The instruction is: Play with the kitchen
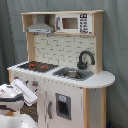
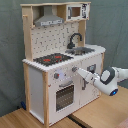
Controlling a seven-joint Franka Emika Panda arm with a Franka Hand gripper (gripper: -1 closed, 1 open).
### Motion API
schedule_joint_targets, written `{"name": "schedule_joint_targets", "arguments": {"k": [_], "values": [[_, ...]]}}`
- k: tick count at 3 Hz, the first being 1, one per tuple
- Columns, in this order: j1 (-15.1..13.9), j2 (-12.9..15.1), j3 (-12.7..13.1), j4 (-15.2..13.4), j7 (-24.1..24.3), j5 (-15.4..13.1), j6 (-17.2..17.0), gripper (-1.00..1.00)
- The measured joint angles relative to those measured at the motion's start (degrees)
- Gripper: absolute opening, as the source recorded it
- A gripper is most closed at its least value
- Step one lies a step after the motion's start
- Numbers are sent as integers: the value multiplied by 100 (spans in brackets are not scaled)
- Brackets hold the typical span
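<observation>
— Where is the arm?
— In the second exterior view it reaches in from the second exterior view's right, white, with a blue-ringed wrist joint, stretched roughly level.
— And the gripper?
— It points toward the second exterior view's left, slightly raised. In the first exterior view the gripper sits low at the first exterior view's left, angled up.

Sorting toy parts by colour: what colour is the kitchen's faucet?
Black; the faucet shows best in the first exterior view, curving over the sink.

One kitchen, one faucet, one arm.
</observation>
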Motion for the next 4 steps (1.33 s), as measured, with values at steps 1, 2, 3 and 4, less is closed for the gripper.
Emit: {"name": "schedule_joint_targets", "arguments": {"k": [1, 2, 3, 4], "values": [[-65, 0, -8, -31, 550, -166, 0, 100], [-197, 0, -9, -19, 1105, -289, -1, 100], [-467, 0, 70, 237, 1549, -315, 22, 100], [-810, -1, 332, 449, 1863, -317, 24, 100]]}}
